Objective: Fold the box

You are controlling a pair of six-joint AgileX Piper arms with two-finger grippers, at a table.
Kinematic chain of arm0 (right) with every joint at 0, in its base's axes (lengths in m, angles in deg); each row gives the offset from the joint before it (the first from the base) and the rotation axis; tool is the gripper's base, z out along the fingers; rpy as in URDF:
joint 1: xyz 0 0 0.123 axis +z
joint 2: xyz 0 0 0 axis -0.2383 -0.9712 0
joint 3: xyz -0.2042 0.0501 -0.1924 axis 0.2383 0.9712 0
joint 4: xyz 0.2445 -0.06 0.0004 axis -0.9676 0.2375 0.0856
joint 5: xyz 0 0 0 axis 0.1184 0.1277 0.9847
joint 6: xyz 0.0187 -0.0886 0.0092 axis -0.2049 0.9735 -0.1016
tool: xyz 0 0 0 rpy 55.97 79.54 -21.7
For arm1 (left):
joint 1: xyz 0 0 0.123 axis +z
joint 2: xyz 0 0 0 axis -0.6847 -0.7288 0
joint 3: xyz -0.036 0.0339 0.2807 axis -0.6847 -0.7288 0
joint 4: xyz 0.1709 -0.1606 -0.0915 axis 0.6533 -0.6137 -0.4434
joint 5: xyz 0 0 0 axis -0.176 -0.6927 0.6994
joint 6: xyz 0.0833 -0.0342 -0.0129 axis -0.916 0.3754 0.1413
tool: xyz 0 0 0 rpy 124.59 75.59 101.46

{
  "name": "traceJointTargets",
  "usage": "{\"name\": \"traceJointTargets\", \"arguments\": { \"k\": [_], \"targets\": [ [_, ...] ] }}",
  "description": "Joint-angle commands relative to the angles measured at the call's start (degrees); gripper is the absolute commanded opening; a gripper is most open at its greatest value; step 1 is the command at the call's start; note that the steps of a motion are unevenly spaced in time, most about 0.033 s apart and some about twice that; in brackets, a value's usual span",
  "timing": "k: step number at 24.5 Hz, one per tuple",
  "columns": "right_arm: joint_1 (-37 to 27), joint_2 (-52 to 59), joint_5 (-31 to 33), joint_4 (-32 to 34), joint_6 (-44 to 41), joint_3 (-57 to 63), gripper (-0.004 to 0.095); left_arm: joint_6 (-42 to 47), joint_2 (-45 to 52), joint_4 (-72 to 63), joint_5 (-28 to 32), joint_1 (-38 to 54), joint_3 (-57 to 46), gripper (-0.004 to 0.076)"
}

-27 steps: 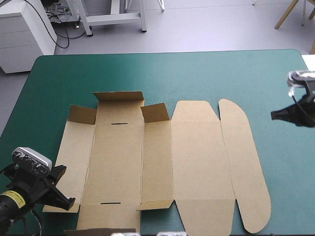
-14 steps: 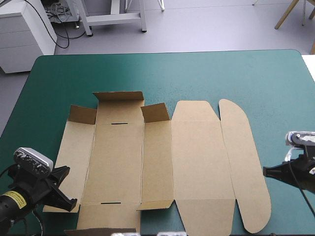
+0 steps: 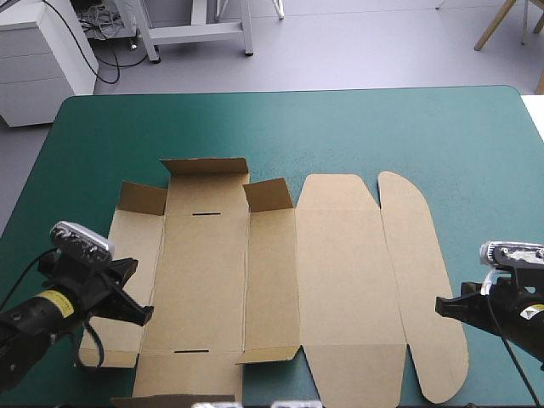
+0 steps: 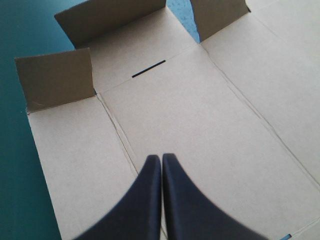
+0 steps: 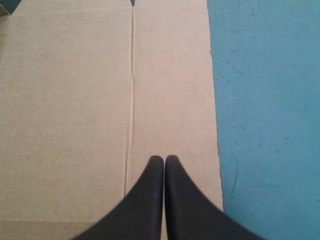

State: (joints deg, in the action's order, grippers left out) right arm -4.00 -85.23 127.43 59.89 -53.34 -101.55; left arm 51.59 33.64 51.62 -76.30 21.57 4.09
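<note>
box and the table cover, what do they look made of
The box looks like plain brown cardboard, matte and uncoated: pressed crease lines, cut slots, stiff flaps standing up. The table cover is smooth, matte teal-green with faint scuffs, perhaps a rubber or vinyl mat; the look leaves that open.

Raised flaps (image 3: pixel 204 176) wall the box's (image 3: pixel 340 280) far edge.

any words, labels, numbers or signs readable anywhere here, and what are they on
No text here can be read.
box: plain brown board, no print on it in any view.
left arm's yellow sticker: carries dark marks, too small to read.
right arm's yellow patch: too small to tell whether it carries any text.
</note>
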Motion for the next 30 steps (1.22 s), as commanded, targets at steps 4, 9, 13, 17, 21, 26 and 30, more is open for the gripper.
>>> {"name": "traceJointTargets", "arguments": {
  "k": [4, 9, 13, 17, 21, 26, 30],
  "targets": [
    [6.03, -0.13, -3.73, 3.23, 1.29, -1.40, -0.0014, 9.59, -12.06, 8.37, 6.24, 1.41, 8.30, 0.0002],
    [11.59, -0.13, -6.13, 7.92, -0.88, -1.40, -0.0014, 8.01, -22.74, 4.50, 2.47, 16.55, 17.62, 0.0011],
    [12.38, -0.13, -6.47, 7.80, -0.88, -1.40, -0.0014, 0.59, -25.42, -4.73, -0.66, 35.62, 19.57, 0.0011],
    [12.49, -0.13, -6.62, 7.80, -0.88, -1.40, -0.0014, -8.09, -26.52, -13.05, -8.42, 47.49, 19.57, 0.0011],
    [14.17, -0.13, -6.71, 7.91, -0.88, -1.40, -0.0014, -14.95, -28.33, -23.83, -15.61, 59.19, 19.33, 0.0011],
    [14.66, -0.13, -7.55, 8.06, -0.88, -1.40, -0.0014, -16.69, -29.78, -26.04, -21.42, 64.89, 17.39, 0.0011],
    [14.93, -0.13, -7.55, 8.20, -0.88, -1.40, -0.0014, -19.30, -30.55, -23.29, -24.49, 65.35, 16.20, 0.0010]
  ]
}}
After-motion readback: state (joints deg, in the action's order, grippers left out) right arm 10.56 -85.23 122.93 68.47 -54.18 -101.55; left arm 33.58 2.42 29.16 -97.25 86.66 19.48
